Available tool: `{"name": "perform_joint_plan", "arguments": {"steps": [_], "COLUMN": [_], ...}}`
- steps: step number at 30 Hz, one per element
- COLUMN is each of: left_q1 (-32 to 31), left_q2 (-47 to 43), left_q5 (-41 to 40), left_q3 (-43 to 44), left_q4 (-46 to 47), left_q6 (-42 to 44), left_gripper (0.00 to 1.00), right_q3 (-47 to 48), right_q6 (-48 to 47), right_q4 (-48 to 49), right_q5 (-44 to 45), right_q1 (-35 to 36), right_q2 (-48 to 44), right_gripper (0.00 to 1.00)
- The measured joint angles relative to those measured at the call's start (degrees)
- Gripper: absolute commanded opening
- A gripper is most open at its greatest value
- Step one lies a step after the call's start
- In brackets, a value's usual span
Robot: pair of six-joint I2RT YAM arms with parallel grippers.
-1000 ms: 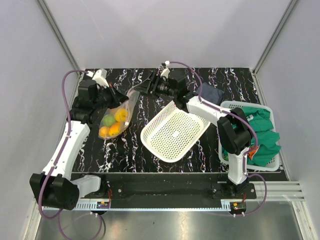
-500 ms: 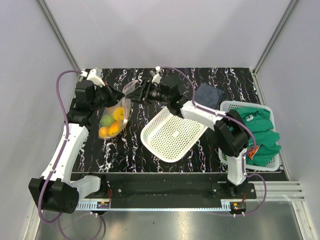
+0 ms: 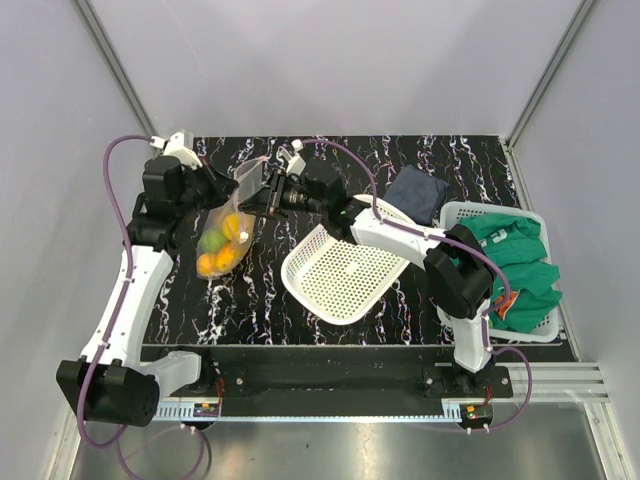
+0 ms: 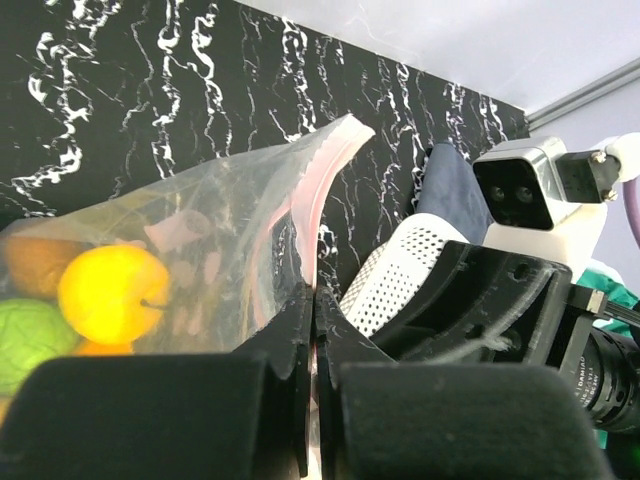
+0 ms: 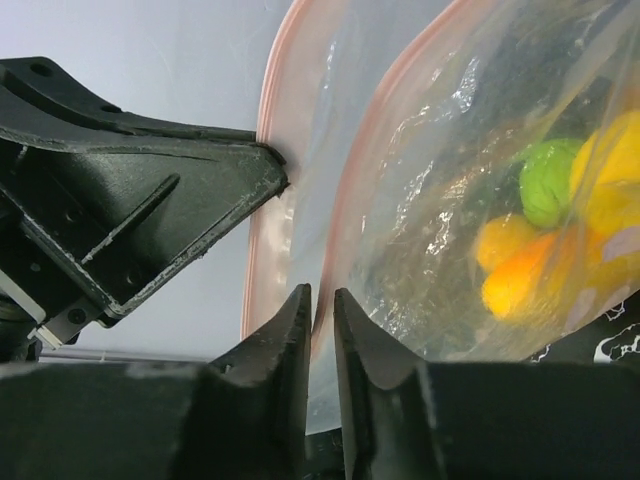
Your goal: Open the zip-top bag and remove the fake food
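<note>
Clear, crinkly plastic is making up the zip-top bag [image 3: 225,222], which is hanging over the left rear part of the black, white-veined tabletop [image 3: 470,160], with its mouth uppermost and leaning toward the middle. Its pinkish zip strip [image 4: 322,165] is running along the top edge. In the right wrist view the two halves of that strip are standing apart, so the mouth is gaping there. The fake food [image 3: 222,250], a handful of small glossy plastic fruits, is sagging in the bag's lower end. A round yellow fruit [image 4: 110,292], a round green fruit [image 5: 548,182] and orange pieces [image 5: 508,268] are pressing against the film. Whether the bag's bottom is resting on the tabletop I cannot tell.

The left tool [image 4: 312,305], black and two-fingered, is pinching fully closed on one lip of the bag just below the strip. The right tool [image 5: 321,305] is facing it from the other side, close to it. Its fingers are standing only a narrow slit apart, with the other half of the strip passing between them, and I cannot tell whether the pads are actually clamping the film. Near the bag, toward the middle, a white oval mesh basket [image 3: 345,270] is lying under the right arm. A folded dark blue cloth [image 3: 418,190] is lying behind it.
</note>
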Motion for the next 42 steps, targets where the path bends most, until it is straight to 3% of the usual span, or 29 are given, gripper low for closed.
{"name": "perform_joint_plan", "arguments": {"steps": [3,9,15,20,25,28,31,35,41,42], "left_q1": [0.22,1.05,1.68,2.19,2.38,2.43,2.43,2.43,2.43,2.43], "left_q2": [-0.02,-0.57,-4.13,-4.9,-4.17,-3.87,-3.8,-3.82,-3.89,-3.93], "left_q5": [-0.7,-4.72,-11.89,-13.16,-10.03,-7.04,-4.55,-2.71,-1.9,-1.86], "left_q3": [0.24,0.35,0.33,0.33,0.33,0.33,0.15,-0.96,-1.57,-1.57], "left_q4": [-0.33,-1.68,-3.61,-3.56,-3.45,-3.15,-2.82,-2.16,-1.97,-1.97], "left_q6": [0.79,2.08,2.75,3.39,4.48,5.31,5.73,6.12,6.34,6.34], "left_gripper": [0.0,0.0,0.0,0.0,0.0,0.0,0.0,0.0,0.0,0.0], "right_q3": [0.0,-0.24,-9.03,-12.61,-11.69,-6.8,-2.29,2.08,7.5,8.48], "right_q6": [-0.44,-2.6,-2.01,-0.66,-2.23,-6.97,-12.96,-21.09,-28.76,-29.29], "right_q4": [-0.37,-3.15,-3.54,-3.19,-4.76,-8.98,-12.2,-15.1,-18.32,-18.47], "right_q5": [0.59,4.42,16.33,24.0,25.14,25.0,25.0,23.8,16.02,14.71], "right_q1": [0.04,0.11,0.46,0.68,0.68,0.68,0.68,0.68,0.76,0.85], "right_q2": [0.0,-0.39,-7.65,-10.45,-10.27,-9.22,-9.2,-9.42,-9.18,-8.9], "right_gripper": [0.0,0.0,0.0,0.01,0.41,0.52,0.55,0.54,0.4,0.34]}}
